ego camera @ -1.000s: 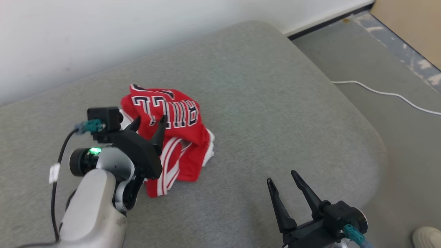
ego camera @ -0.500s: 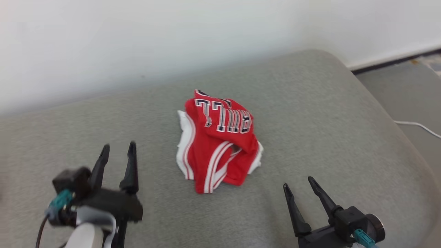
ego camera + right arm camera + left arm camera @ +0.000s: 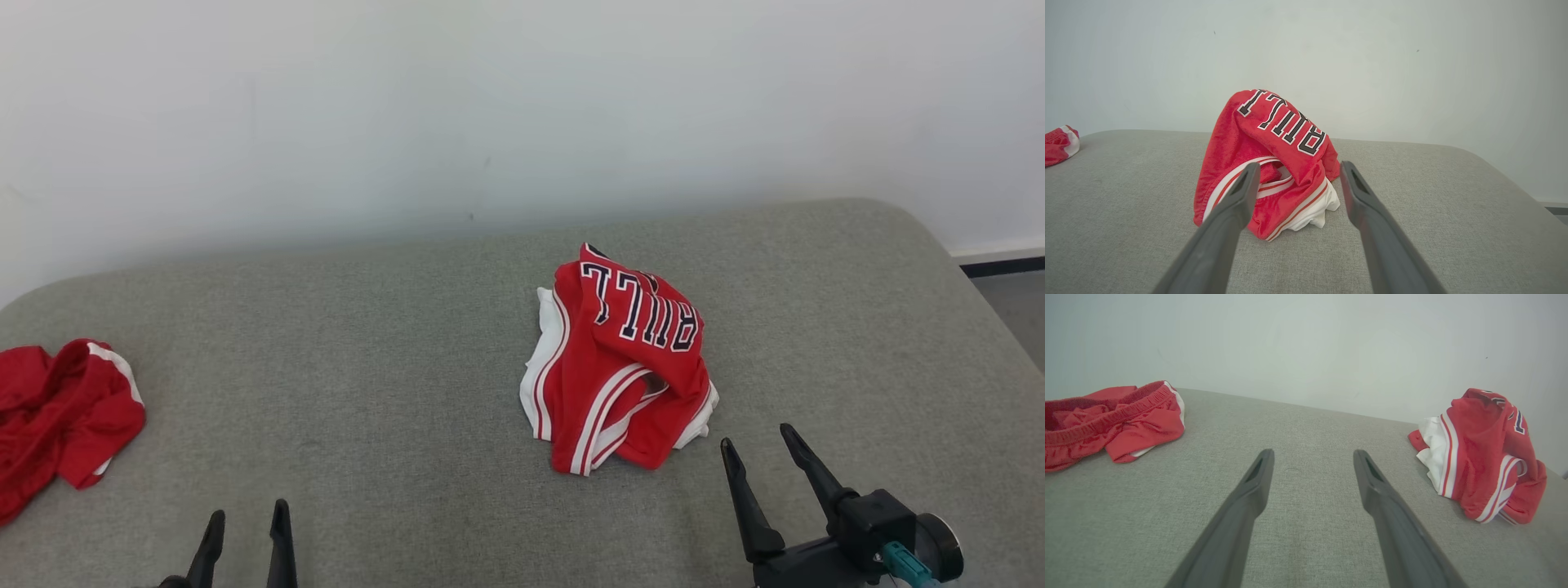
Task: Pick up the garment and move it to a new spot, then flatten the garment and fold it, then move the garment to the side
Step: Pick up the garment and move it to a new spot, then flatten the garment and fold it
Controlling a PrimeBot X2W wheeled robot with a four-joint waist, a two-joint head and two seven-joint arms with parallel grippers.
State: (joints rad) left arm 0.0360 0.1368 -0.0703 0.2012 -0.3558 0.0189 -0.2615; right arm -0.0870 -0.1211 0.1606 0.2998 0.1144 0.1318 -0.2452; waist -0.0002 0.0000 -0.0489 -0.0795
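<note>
Pale, plain wall (image 3: 490,98) stands behind a grey fabric-covered table (image 3: 367,327) with rounded corners. At the table's left edge lies a crumpled red garment with a ribbed waistband and white trim (image 3: 57,416) (image 3: 1114,420) (image 3: 1059,143), partly cut off by the head view's border.

Near the front edge, left of the middle, the left tool (image 3: 247,513) (image 3: 1313,454) shows its two dark fingertips. They are spread apart, with bare grey fabric between them and nothing held.

Right of the middle, about midway between the back and front edges, sits a red mesh jersey with red-and-white striped trim and black, white-outlined lettering (image 3: 629,367) (image 3: 1478,457) (image 3: 1265,139). It is bunched into a loose heap, with a white layer showing at its left side and lower right. It lies well apart from the crumpled red garment.

Toward the front right corner, just in front of the jersey, the right tool (image 3: 757,437) (image 3: 1299,165) has its fingers spread and empty, apart from the cloth.

Past the table's right edge, a strip of grey floor (image 3: 1016,314) meets a dark skirting line (image 3: 1000,265).
</note>
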